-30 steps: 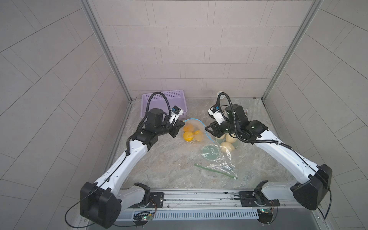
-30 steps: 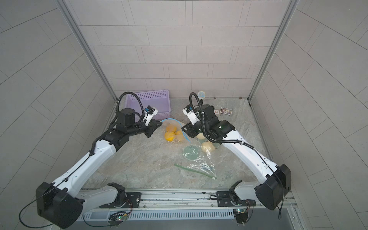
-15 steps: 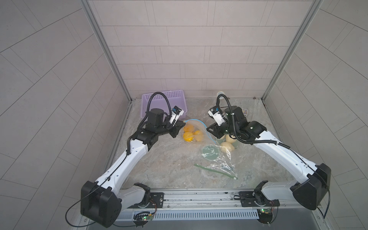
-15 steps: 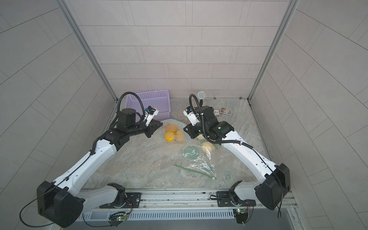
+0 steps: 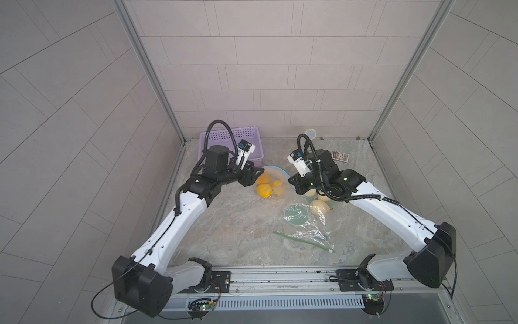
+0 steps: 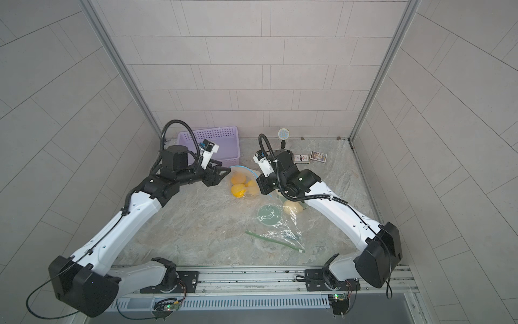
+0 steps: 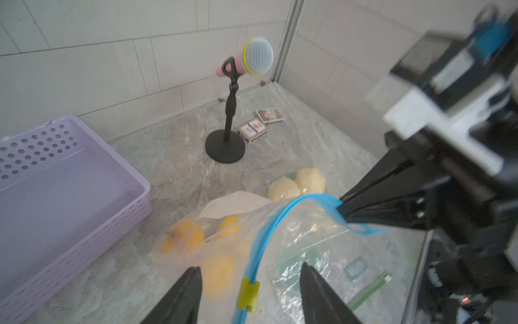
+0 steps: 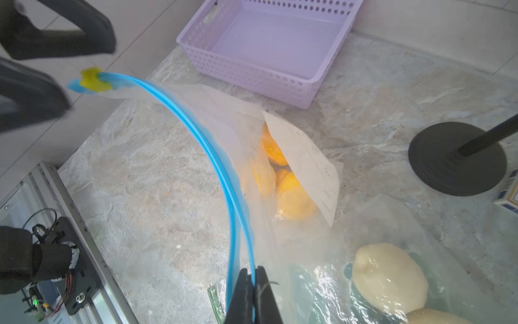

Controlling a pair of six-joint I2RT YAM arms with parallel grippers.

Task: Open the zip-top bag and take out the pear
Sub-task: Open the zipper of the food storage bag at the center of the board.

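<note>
Right wrist view: right gripper (image 8: 250,270) jaws pressed together on the blue zip track (image 8: 215,165), at the track's near end.
Track run: from that pinch it arcs away across the bag mouth to the yellow slider (image 8: 92,81) at the far end.
Left wrist view: left gripper (image 7: 250,268) jaws wide, one on each side of the slider, gripping nothing.
Zip-top bag (image 7: 294,232): mouth held up, body slumped on the stone table (image 5: 238,224).
Yellow fruit (image 5: 265,189): three pieces low in the bag, below the track, between the two grippers; the pear is judged to be among them.
Key relation: the track's long axis runs gripper to gripper, and the left gripper is nearer the slider.
Mouth: two blue strips run side by side; probably unzipped, width unclear.
</note>
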